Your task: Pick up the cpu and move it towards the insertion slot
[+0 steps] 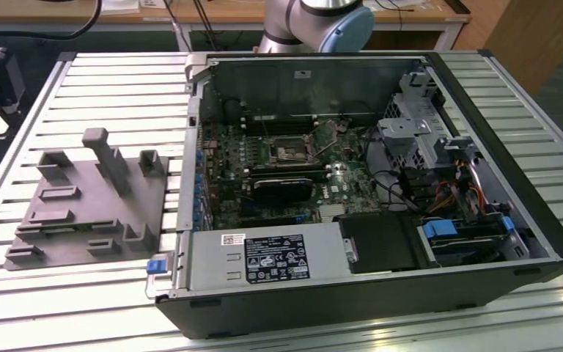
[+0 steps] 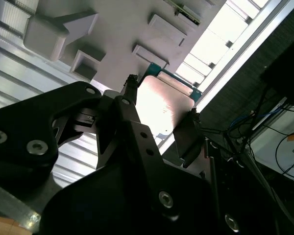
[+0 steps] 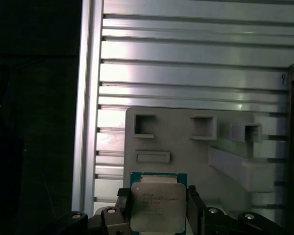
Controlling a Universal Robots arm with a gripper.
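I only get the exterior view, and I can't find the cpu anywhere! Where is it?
Observer: In the first wrist view, the cpu is pinched between the fingers of the hand.
Operator: What's behind it?
Observer: The grey fixture and the slatted table, in that same view.
Operator: Which side faces that camera?
Observer: Its silvery metal top, with a green rim along the edge.
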